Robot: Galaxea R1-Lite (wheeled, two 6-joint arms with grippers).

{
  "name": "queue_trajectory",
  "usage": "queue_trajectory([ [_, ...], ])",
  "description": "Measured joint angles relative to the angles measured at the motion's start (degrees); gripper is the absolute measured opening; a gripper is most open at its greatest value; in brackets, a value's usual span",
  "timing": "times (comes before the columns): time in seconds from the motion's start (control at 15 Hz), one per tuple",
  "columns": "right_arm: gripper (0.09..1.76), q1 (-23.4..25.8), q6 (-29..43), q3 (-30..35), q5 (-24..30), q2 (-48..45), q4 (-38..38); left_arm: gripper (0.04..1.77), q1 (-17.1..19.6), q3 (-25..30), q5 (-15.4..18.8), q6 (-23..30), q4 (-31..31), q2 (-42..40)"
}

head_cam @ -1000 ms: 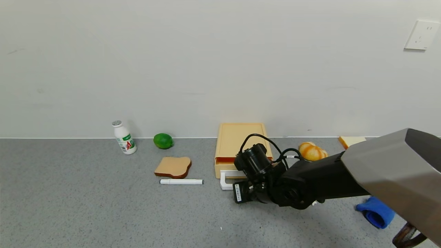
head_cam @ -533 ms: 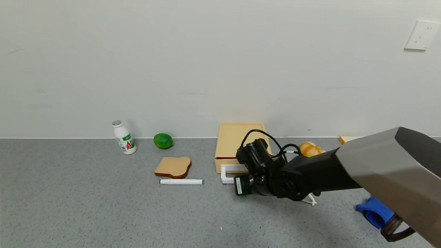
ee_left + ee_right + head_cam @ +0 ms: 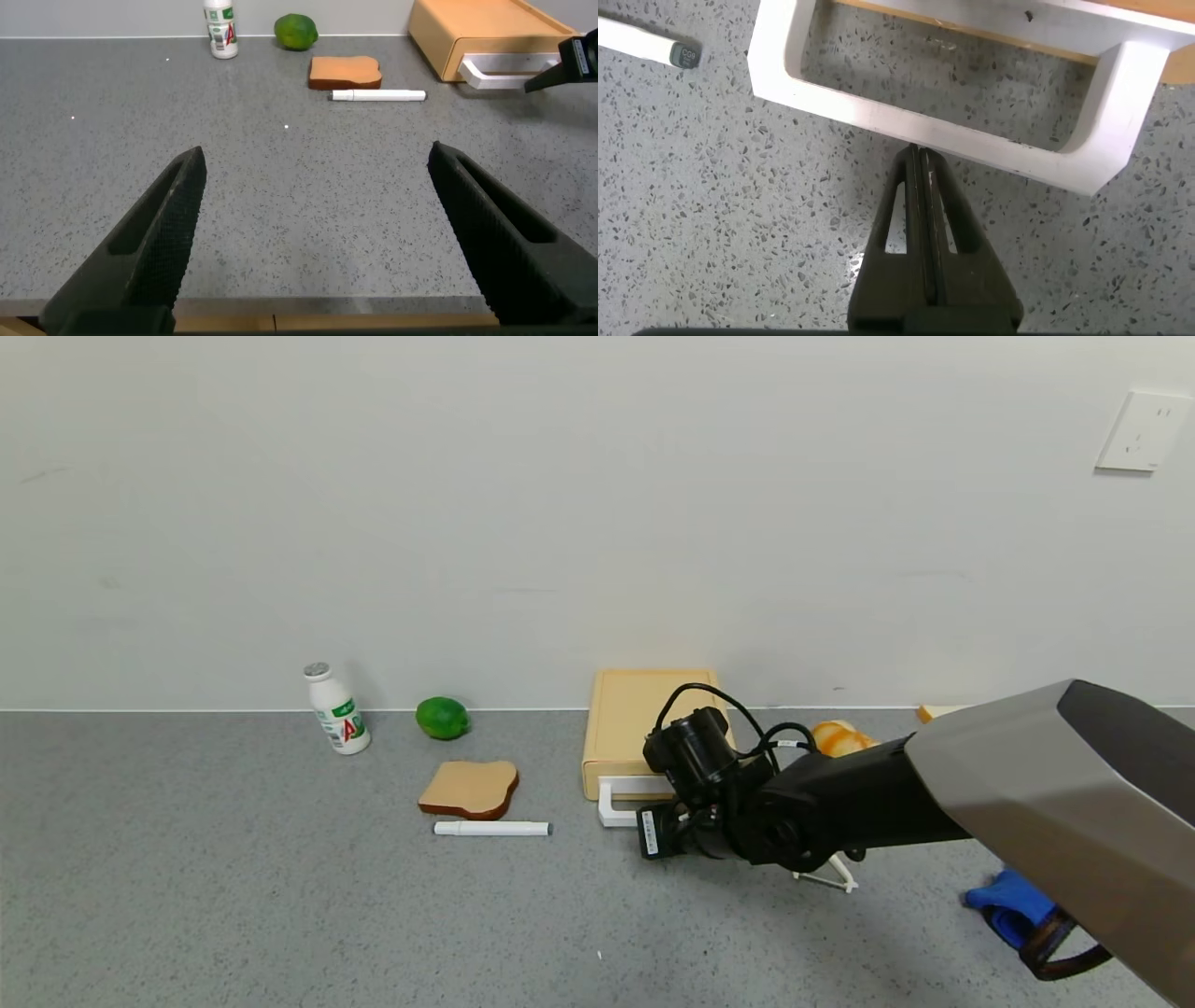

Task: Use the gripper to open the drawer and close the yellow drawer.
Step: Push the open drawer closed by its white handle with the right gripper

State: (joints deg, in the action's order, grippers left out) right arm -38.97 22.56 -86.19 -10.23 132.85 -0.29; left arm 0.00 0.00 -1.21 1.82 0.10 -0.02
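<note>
The pale yellow-tan drawer box (image 3: 644, 709) sits against the wall at the middle of the counter, its drawer pushed in flush. Its white loop handle (image 3: 616, 803) sticks out in front. My right gripper (image 3: 918, 151) is shut with nothing between its fingers, and its tips touch the front bar of the handle (image 3: 952, 121). In the head view the right wrist (image 3: 700, 784) hides the fingers. My left gripper (image 3: 316, 154) is open and empty, well above the near counter, far from the drawer (image 3: 486, 37).
A white bottle (image 3: 337, 709), a lime (image 3: 442, 718), a toast slice (image 3: 470, 788) and a white marker (image 3: 492, 828) lie left of the drawer. An orange bread roll (image 3: 840, 737), another slice (image 3: 934, 712) and a blue cloth (image 3: 1013, 905) lie to the right.
My right gripper has moved toward the wall, pushing on the handle. The drawer has slid from open to shut.
</note>
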Motion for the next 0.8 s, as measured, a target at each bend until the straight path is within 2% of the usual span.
queue_trajectory([
  [0.47, 0.12, 0.1, 0.0, -0.5, 0.0, -0.2, 0.3, 1.72, 0.0, 0.0, 0.0, 0.0, 0.0, 0.0],
  [0.8, 0.12, -0.7, -1.0, 2.9, 0.2, -7.2, 1.7, 1.72, 0.0, 0.0, 0.0, 0.0, 0.0, 0.0],
])
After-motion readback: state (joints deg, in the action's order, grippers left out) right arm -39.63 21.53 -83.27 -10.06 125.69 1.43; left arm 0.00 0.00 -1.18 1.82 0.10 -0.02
